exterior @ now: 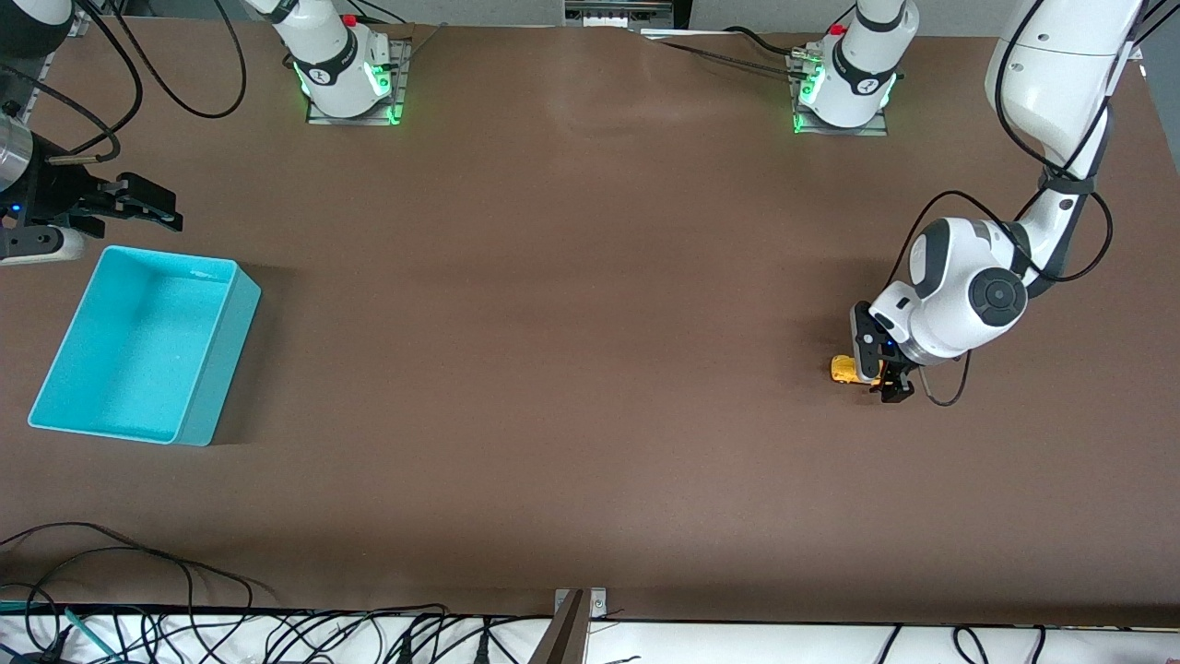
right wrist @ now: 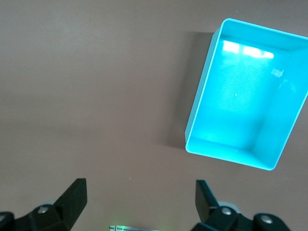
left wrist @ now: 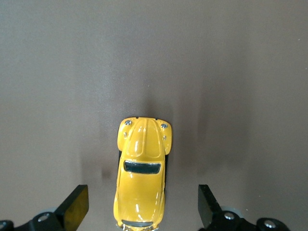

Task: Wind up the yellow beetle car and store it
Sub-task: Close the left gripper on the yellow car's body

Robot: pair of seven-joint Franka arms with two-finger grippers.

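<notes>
The yellow beetle car (exterior: 843, 369) stands on its wheels on the brown table toward the left arm's end. My left gripper (exterior: 880, 376) is low over it and open. In the left wrist view the car (left wrist: 142, 163) lies lengthwise between the two black fingers (left wrist: 77, 207), with a clear gap on each side and nothing gripped; the left gripper (left wrist: 142, 199) straddles one end of the car. My right gripper (exterior: 157, 205) hangs open and empty at the right arm's end, high above the table by the teal bin (exterior: 221, 369). The right gripper (right wrist: 139, 192) holds nothing.
The teal bin (right wrist: 240, 106) is empty and sits open side up, nearer the front camera than the right gripper. Cables (exterior: 138, 572) trail along the table's front edge. Both arm bases (exterior: 346, 65) stand along the table's back edge.
</notes>
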